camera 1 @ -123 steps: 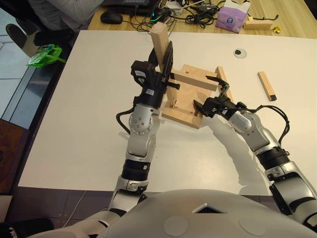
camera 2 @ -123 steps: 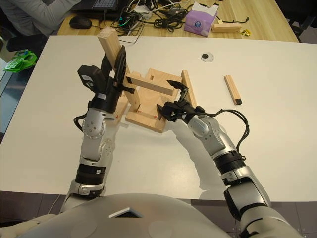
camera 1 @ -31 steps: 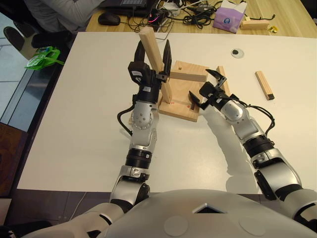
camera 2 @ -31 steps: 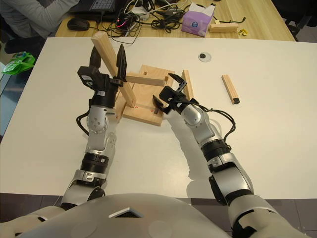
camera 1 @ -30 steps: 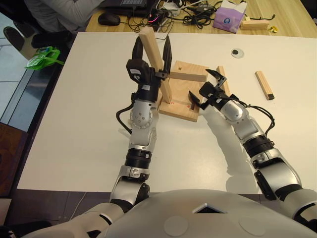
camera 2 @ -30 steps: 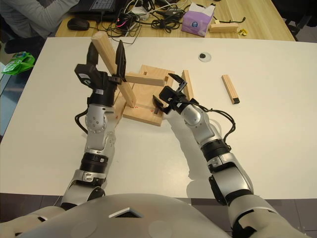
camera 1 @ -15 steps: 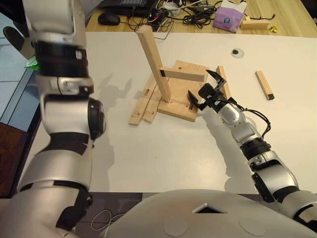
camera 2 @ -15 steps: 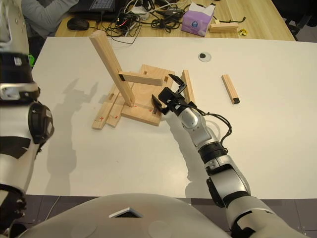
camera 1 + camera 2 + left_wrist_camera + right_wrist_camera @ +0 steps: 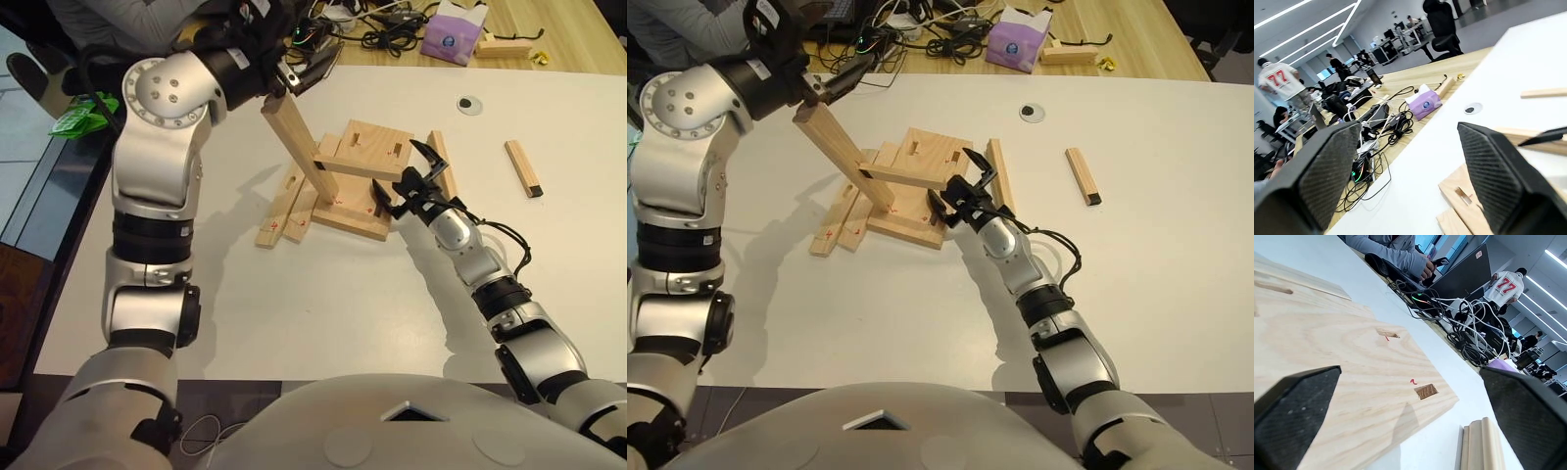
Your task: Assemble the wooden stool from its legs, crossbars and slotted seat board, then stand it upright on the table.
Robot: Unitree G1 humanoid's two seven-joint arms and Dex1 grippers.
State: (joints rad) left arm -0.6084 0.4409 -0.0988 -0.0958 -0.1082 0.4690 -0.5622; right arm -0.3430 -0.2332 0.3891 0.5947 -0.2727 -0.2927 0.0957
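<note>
While one leg (image 9: 304,152) stands tilted in a slot of the seat board (image 9: 364,217), carrying a crossbar (image 9: 358,172) that reaches over the board, the left gripper (image 9: 304,73) hovers just above the leg's top, fingers apart and empty. The right gripper (image 9: 397,168), likewise spread, straddles the board's right edge without clamping it. Further legs (image 9: 282,211) lie on the table (image 9: 294,313) beside the board's left edge. Step in hand: seating the first leg; next, it probably needs pressing upright

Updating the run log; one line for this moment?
left gripper open near leg top | right gripper open at seat board edge | leg tilted on board, crossbar joined | loose pieces beside board
</note>
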